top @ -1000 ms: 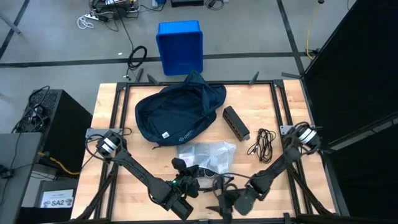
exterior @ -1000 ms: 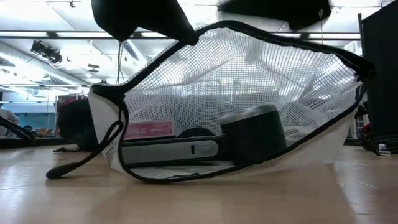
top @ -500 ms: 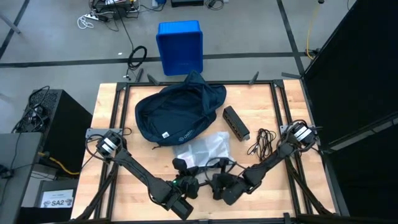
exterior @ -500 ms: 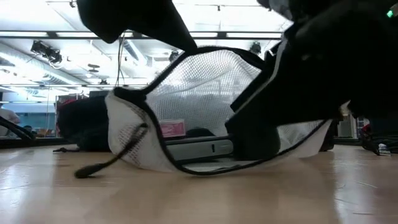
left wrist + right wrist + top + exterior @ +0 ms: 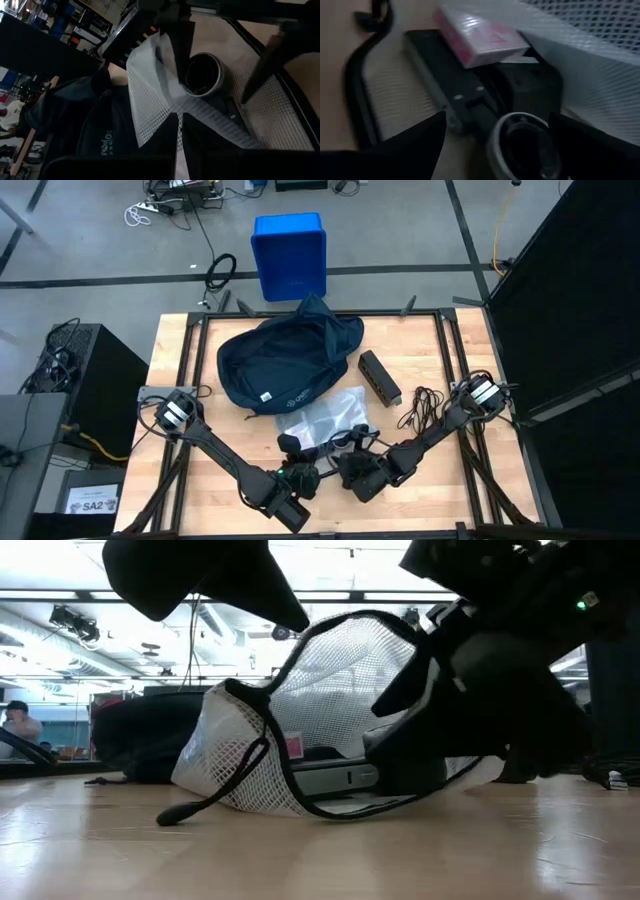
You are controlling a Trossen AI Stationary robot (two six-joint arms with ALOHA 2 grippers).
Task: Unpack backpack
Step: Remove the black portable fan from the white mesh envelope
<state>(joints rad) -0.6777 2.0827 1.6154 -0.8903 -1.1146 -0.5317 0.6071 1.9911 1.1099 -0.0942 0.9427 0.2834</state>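
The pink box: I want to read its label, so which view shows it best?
The right wrist view: the pink box lies unobstructed inside the mesh bag. The low view shows only a sliver through the netting. The high and left wrist views don't show it.

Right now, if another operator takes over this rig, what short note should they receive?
Left gripper: shut on the white mesh pouch, holding its edge up.
Right gripper: open, reaching into the pouch mouth toward a dark cylindrical item.
Inside the pouch: also a pink box and a long dark device.
Backpack: on the table behind the pouch.
Done: pouch, black bar and cable lie outside the backpack.
Left: the pouch still holds its items; backpack interior not visible.
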